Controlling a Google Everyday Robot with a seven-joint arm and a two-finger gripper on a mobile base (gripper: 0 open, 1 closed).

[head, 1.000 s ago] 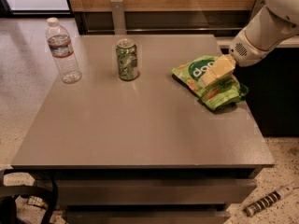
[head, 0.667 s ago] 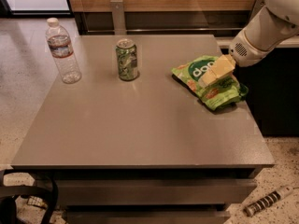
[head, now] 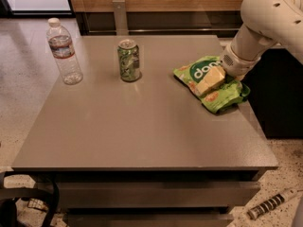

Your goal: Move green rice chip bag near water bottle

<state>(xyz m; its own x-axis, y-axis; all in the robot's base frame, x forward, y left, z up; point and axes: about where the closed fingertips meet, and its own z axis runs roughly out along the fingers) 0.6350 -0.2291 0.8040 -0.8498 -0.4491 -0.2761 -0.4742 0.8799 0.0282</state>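
The green rice chip bag (head: 212,82) lies flat at the right side of the grey table (head: 142,126), with its dark-green round logo facing up. My gripper (head: 210,81) comes in from the right on the white arm (head: 265,22) and rests on top of the bag's middle. The water bottle (head: 64,51) stands upright at the table's far left corner, clear with a white cap and a red-banded label. The bag and the bottle are far apart, at opposite sides of the table.
A green soda can (head: 129,60) stands upright between the bottle and the bag, nearer the bottle. A dark counter (head: 279,98) stands close to the table's right edge. A striped object (head: 270,205) lies on the floor at lower right.
The arm has leaned slightly left and lower over the bag. The bag, can and bottle have not moved.
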